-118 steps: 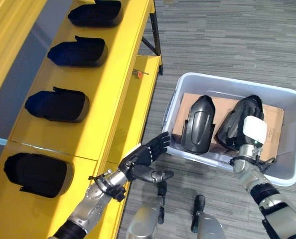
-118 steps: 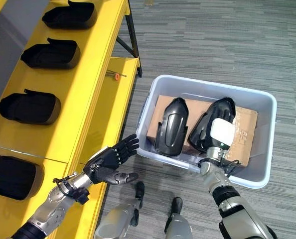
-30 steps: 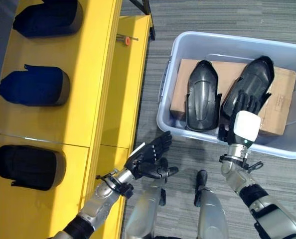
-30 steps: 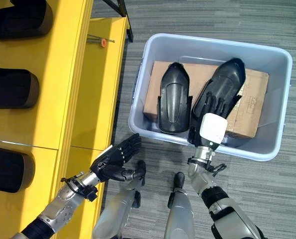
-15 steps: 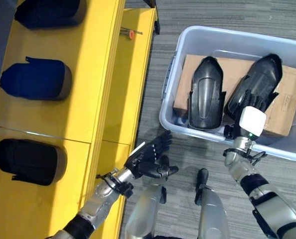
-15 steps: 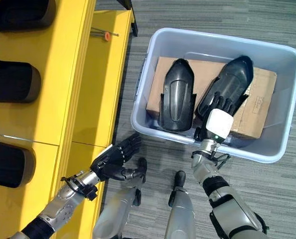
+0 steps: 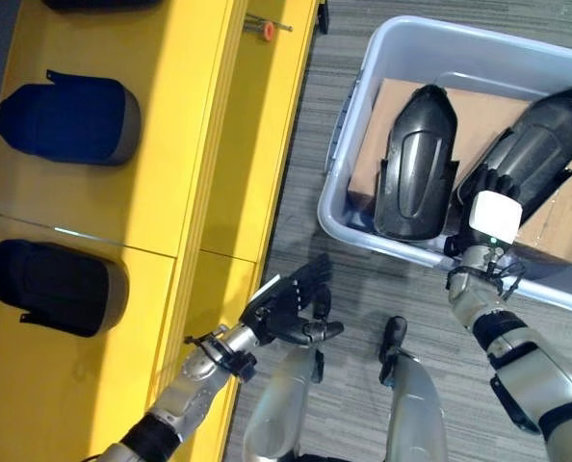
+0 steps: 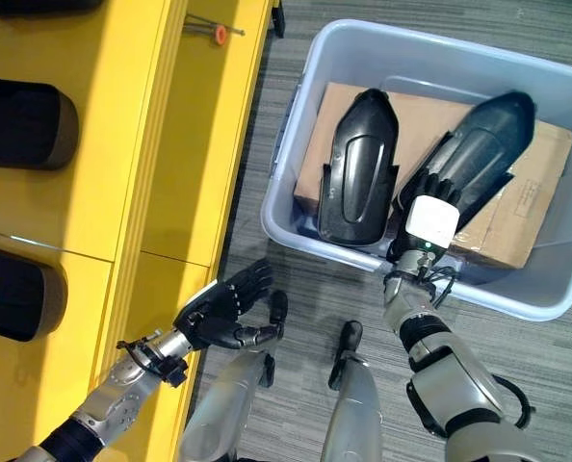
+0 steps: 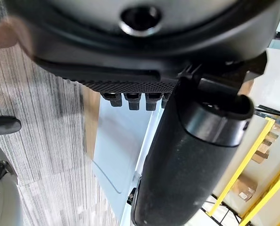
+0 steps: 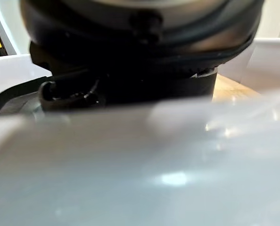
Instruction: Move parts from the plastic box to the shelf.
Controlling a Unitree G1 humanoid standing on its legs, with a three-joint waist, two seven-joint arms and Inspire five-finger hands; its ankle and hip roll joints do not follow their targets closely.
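Parts lie side by side in the plastic box (image 7: 349,115) on the floor at right: a left part (image 7: 413,159) and a right part (image 7: 541,144), both resting on a cardboard carton (image 7: 556,226). The right hand (image 7: 493,207) reaches over the near wall onto the right part's near end; whether its fingers grasp cannot be told. The left hand (image 7: 286,310) hangs released beside the yellow shelf (image 7: 199,125), where several more dark parts (image 7: 69,120) sit.

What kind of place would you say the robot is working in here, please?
Probably a workshop or factory parts-handling area: a yellow shelf holds dark moulded parts in a row, and a grey plastic box with more parts stands on grey carpet.
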